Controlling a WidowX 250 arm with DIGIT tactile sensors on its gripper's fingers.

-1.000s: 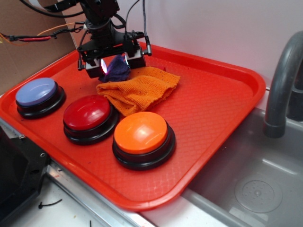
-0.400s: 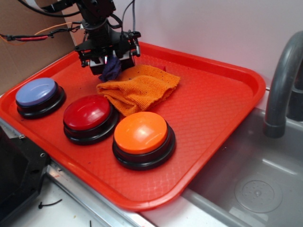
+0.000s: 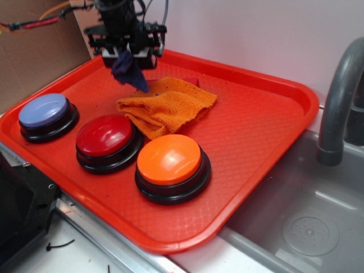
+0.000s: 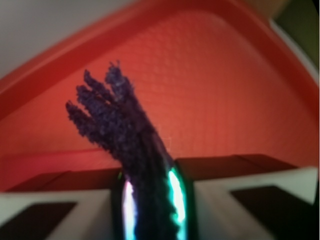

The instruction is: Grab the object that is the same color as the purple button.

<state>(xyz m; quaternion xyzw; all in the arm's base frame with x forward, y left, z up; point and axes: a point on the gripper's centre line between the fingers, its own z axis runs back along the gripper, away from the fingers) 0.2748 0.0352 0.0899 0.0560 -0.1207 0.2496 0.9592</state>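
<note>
Red tray, gripper clamped on purple cloth dangling clear, fingertips hidden by cloth, wrist view blurred

faucet cut off, wrist view blurred

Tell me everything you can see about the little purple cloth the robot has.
The purple cloth is small, dark purple-blue, knitted-looking, with ragged, fuzzy edges. It is pinched between the closed fingers of the gripper and hangs bunched, lifted clear of the red tray and apart from the orange cloth.
</note>
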